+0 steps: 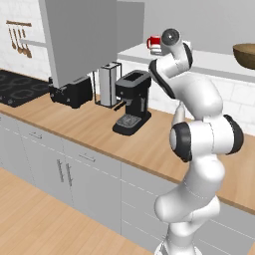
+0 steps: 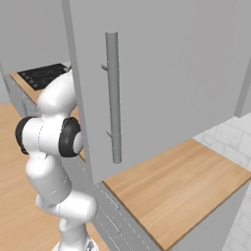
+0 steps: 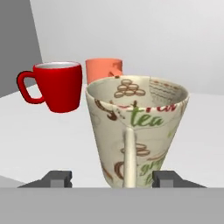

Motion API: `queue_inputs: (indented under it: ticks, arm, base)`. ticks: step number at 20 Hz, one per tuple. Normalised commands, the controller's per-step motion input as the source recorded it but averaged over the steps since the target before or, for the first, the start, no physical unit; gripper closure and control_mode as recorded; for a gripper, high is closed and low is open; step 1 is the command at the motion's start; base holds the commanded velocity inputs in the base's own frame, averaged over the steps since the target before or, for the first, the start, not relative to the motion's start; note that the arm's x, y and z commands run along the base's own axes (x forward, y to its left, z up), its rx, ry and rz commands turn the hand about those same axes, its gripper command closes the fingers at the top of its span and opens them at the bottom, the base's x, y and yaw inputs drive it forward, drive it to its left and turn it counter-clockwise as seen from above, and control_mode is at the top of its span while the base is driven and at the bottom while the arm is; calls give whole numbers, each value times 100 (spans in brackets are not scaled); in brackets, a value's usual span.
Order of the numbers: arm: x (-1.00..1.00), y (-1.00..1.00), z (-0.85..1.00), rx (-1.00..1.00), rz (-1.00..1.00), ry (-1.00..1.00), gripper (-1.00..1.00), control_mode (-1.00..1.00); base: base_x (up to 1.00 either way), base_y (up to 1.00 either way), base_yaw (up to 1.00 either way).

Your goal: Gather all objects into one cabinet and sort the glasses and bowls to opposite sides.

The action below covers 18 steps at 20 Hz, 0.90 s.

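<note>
Fingers (image 3: 60,178) stand apart on either side of a cream cup (image 3: 136,131), your gripper (image 3: 111,179) released around it: each dark tip shows a gap to the cup's wall, so you are not squeezing it. That cup is printed with "tea" in green and brown biscuit shapes, and its thin handle faces you. Behind it on the white shelf (image 3: 43,144) you have a red mug (image 3: 59,85) to the left, handle out to the left, and an orange mug (image 3: 103,70) partly hidden behind the cup's rim.

From the left base view, your arm (image 1: 199,129) reaches up to that shelf, where the red mug peeks out beside the wrist. The brown bowl (image 1: 245,56) sits on the same shelf, well to the right of the hand. Below you see the wooden counter (image 1: 79,124) with a coffee machine (image 1: 132,102) and a toaster (image 1: 72,91).

In the right base view, the cabinet door (image 2: 162,73) with its long bar handle (image 2: 113,95) hangs open beside your arm.
</note>
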Motion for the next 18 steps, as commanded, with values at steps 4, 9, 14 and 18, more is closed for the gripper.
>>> queue_inputs:
  ticks: [4,9,14,18]
  arm:
    - [15,0,-1,0,0,0,-100,-100]
    - [-13,2,0,0,0,-1,-100,-100]
    - [-13,3,0,0,0,-1,-100,-100]
    - [-78,8,-19,0,0,-4,-100,-100]
  base:
    - [0,0,0]
    - [0,0,0]
    - [0,0,0]
    - [0,0,0]
